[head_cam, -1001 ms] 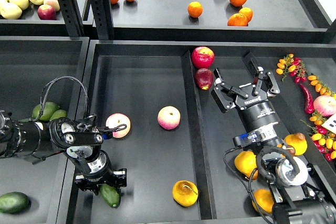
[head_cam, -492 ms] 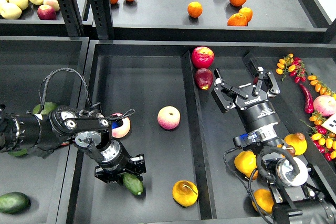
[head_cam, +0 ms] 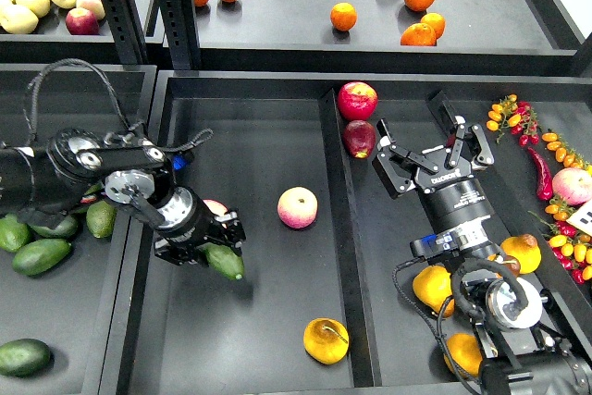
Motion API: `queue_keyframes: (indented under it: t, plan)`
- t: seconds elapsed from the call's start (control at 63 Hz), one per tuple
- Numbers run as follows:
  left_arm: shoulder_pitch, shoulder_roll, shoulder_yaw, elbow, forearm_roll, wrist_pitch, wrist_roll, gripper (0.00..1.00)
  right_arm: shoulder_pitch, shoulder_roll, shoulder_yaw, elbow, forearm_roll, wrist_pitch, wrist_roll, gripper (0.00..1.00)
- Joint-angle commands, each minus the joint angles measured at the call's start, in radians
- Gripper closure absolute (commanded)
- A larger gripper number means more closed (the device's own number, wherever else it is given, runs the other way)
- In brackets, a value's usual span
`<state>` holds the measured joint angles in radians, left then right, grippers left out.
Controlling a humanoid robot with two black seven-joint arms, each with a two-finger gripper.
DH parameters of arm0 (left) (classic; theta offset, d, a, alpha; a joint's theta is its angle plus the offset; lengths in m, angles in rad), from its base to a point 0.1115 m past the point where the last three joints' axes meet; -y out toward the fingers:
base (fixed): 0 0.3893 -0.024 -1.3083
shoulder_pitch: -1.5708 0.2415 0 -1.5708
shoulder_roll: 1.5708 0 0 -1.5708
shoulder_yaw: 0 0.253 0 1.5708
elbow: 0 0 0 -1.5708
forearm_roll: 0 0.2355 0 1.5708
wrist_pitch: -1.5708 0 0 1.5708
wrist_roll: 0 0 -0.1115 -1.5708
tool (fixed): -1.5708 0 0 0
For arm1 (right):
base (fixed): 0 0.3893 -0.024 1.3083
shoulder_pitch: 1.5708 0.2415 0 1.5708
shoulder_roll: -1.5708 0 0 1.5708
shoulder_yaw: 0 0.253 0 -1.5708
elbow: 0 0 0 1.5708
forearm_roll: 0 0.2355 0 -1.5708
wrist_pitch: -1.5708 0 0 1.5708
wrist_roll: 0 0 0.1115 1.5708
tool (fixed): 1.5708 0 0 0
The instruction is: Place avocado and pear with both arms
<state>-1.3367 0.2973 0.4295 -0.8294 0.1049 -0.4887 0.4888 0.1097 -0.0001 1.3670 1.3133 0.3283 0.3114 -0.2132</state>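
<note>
My left gripper (head_cam: 215, 249) is shut on the dark green avocado (head_cam: 228, 264) and holds it over the left part of the middle tray (head_cam: 259, 136). The avocado sticks out below and to the right of the fingers. The pear (head_cam: 326, 340), yellow-orange with a thin brown stem, lies at the front of the same tray, near the divider. My right gripper (head_cam: 433, 147) is open and empty over the right tray, with red apples (head_cam: 359, 138) to its left.
A pink peach (head_cam: 298, 207) lies mid-tray; another (head_cam: 215, 207) is half hidden behind my left wrist. Loose avocados (head_cam: 42, 254) fill the left bin. Yellow fruits (head_cam: 433, 286) lie beside my right arm. A red chilli (head_cam: 540, 173) and small tomatoes lie at far right. Oranges (head_cam: 343, 17) sit on the back shelf.
My left arm has carried the avocado from the tray's front left corner back and to the right, toward the tray's middle. The right arm has not moved.
</note>
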Motion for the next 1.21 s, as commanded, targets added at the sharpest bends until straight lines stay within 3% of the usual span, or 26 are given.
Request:
queue_keyframes:
  t: [0.0, 0.111, 0.461, 0.778, 1.191]
  plan:
    - [-0.018, 0.080, 0.003, -0.013, 0.004, 0.000, 0.000, 0.65, 0.008, 0.000, -0.006, 0.000, 0.000, 0.006, -0.040, 0.00]
    - [-0.024, 0.154, 0.008, -0.016, 0.010, 0.000, 0.000, 0.65, 0.028, 0.000, -0.008, -0.003, 0.000, -0.006, -0.094, 0.00]
    - [-0.006, 0.407, 0.061, -0.013, 0.098, 0.000, 0.000, 0.65, 0.146, 0.000, -0.068, -0.032, 0.001, -0.012, -0.186, 0.00]
    - [0.073, 0.468, 0.064, -0.016, 0.131, 0.000, 0.000, 0.65, 0.231, 0.000, -0.065, -0.126, 0.034, -0.138, -0.187, 0.00]
    - [0.203, 0.439, 0.046, -0.001, 0.162, 0.000, 0.000, 0.64, 0.249, 0.000, -0.078, -0.146, 0.035, -0.172, -0.187, 0.00]
